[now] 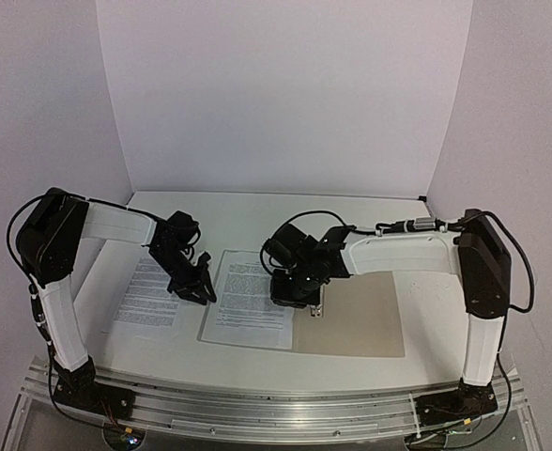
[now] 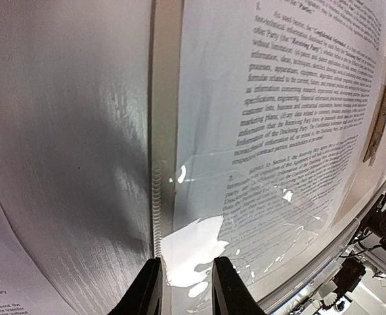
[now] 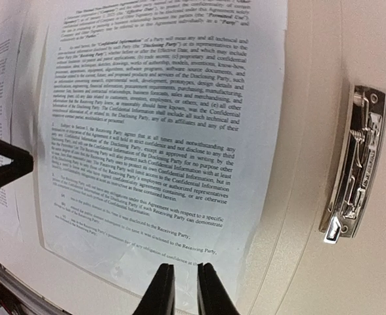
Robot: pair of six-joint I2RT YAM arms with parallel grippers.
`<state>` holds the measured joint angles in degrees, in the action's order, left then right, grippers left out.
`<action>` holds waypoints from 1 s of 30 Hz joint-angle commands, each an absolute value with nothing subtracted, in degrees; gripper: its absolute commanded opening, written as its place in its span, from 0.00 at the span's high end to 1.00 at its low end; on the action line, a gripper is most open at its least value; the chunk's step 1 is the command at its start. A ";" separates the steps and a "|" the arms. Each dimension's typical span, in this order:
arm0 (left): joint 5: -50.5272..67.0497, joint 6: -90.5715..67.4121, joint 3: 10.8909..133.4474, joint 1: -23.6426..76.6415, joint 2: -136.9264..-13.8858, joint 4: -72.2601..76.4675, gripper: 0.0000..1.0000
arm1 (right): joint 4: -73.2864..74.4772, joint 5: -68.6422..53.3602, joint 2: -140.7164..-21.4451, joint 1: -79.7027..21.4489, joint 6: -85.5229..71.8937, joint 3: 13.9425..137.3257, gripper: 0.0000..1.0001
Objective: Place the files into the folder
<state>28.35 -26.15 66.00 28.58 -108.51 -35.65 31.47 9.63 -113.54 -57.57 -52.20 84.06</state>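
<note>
The task looks about half done. The flat tan cardboard folder [image 1: 360, 319] lies open on the white table [image 1: 257, 211], its bare right leaf at three o'clock from the spine. On its left leaf lies one of the files, a thin white paper sheet printed with blocks of small black text, the inner sheet [image 1: 250, 299]. In the right wrist view this sheet rests flat and roughly square on the pale board, with the small shiny metal clip [image 3: 354, 164] just beside it at three o'clock and not touching it. So the inner sheet is inside the folder but not under the clip.

A second white printed page, the loose sheet [image 1: 147, 293], lies on the table at nine o'clock from the folder, just beside it and wholly outside. That one is left to bring in.

The left gripper [image 1: 199, 291] hangs between the two sheets, at the nine o'clock edge of the inner sheet. Its wrist view shows the jaws a narrow way apart over a glossy, glare-streaked surface, with nothing clearly between them.

The right gripper [image 1: 306, 303] sits low at the three o'clock edge of the inner sheet, near the spine. Its jaws are drawn almost together, with only a slit showing. They line up with the paper's border and do not pinch it, but whether they press on it or are clear of it, I cannot tell.

Judging by this, what is left is settling the inner sheet, fetching the loose sheet across, and perhaps closing the cover.
</note>
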 commanded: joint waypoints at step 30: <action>26.38 8.02 80.98 34.06 -107.17 -25.98 0.48 | 30.03 2.95 -92.44 -42.53 -48.32 64.85 0.78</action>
